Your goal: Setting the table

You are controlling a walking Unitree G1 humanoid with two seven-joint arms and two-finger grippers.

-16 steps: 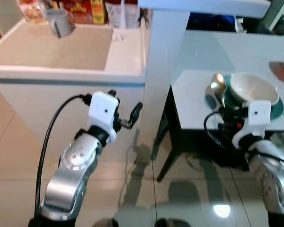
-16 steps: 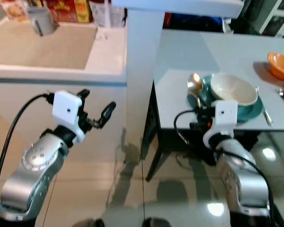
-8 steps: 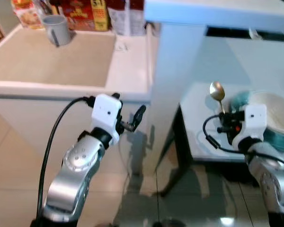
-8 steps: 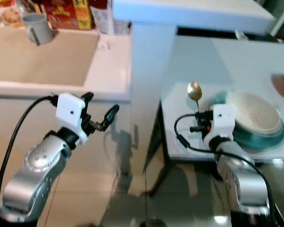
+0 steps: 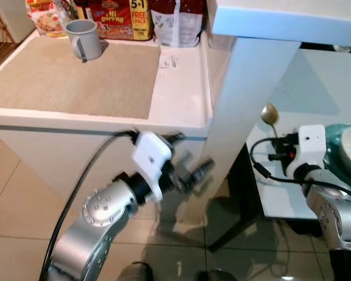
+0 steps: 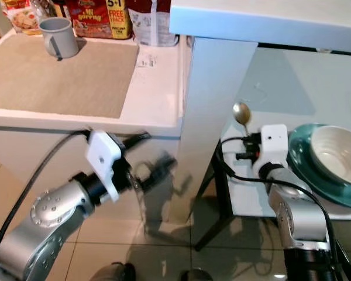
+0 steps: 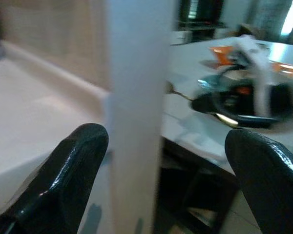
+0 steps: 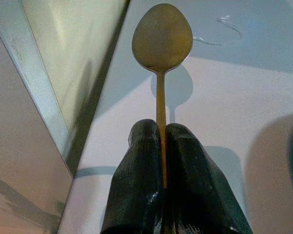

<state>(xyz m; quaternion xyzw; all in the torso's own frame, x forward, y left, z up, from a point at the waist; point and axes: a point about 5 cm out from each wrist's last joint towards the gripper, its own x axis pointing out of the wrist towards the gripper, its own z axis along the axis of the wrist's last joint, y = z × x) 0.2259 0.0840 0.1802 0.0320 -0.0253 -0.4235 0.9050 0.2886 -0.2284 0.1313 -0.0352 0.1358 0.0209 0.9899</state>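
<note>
- The spoon (image 8: 161,53) is the piece I'm working with: a slim metal one, golden bowl forward, held over the near left part of the pale table (image 6: 263,105), just left of the teal plate (image 6: 301,155).
- My right gripper (image 8: 162,134) has its two black fingers pressed together on the handle, so the stem runs up between the pads and the bowl juts well past the tips.
- I judge the spoon light and stiff, but smooth and narrow. It could swivel or slide in a pinch this far back on the handle, so I'd keep the squeeze firm and lay it down flat rather than drop it.
- It hangs just above the tabletop, casting a shadow right under the bowl, so I take it as near the surface but not touching.
- A white bowl (image 6: 339,153) sits on the teal plate, close to the gripper's right; the free spot for the spoon looks to be the bare strip beside the plate's left rim.
- A white pillar (image 6: 207,111) stands just left of the table edge, near the spoon's path; I'd mind it when swinging.
- My left gripper (image 7: 166,161) is idle, fingers spread wide apart and holding nothing, low in front of the counter (image 5: 181,82).
- On that counter, well away, a grey mug (image 5: 85,38) sits on a beige mat (image 5: 76,79).
</note>
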